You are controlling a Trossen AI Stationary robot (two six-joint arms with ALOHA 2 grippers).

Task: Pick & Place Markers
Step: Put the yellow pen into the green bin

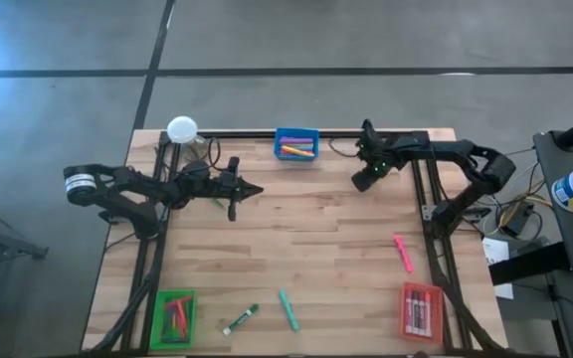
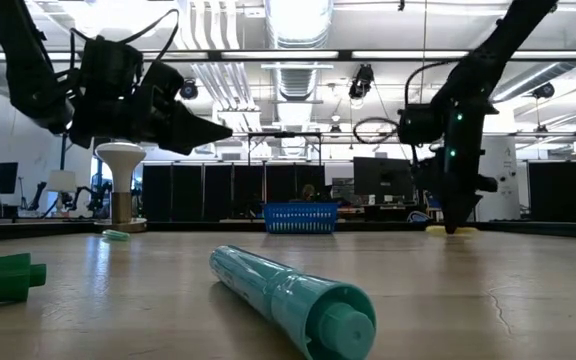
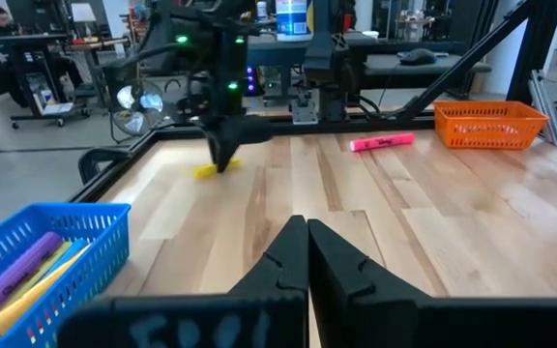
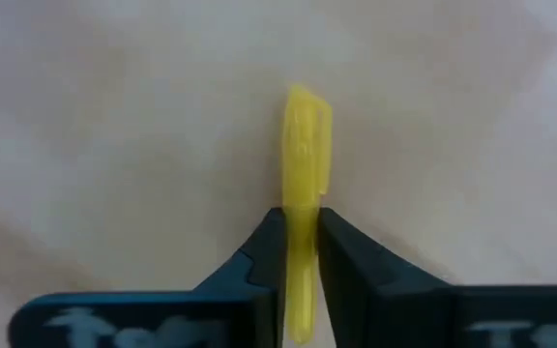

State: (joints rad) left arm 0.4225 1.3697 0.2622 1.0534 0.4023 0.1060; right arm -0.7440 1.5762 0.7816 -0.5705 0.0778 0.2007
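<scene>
A yellow marker (image 4: 306, 126) lies on the wood near the table's far right part. My right gripper (image 4: 301, 215) stands over it, pointing down and shut on it; the same gripper (image 1: 363, 182) shows in the high view. My left gripper (image 1: 257, 190) hovers shut above the table's left middle, holding nothing. A pink marker (image 1: 403, 252) lies on its side at the right. A teal marker (image 1: 287, 309) and a green marker (image 1: 240, 318) lie near the near edge. More markers fill the blue tray (image 1: 296, 135). My right gripper pinches the yellow marker between its two fingers, about the middle of the barrel (image 4: 303, 198). The fingers come from above, pointing down, and lie across the marker. The marker stays level at table height (image 3: 206, 172), one end sticking out past the fingertips.
A blue tray stands at the far edge, a green tray (image 1: 157, 318) at the near left corner, and a red tray (image 1: 406, 310) at the near right corner, each with markers inside. A white-topped stand (image 1: 181, 129) sits at the far left corner. Bare wood lies in the middle.
</scene>
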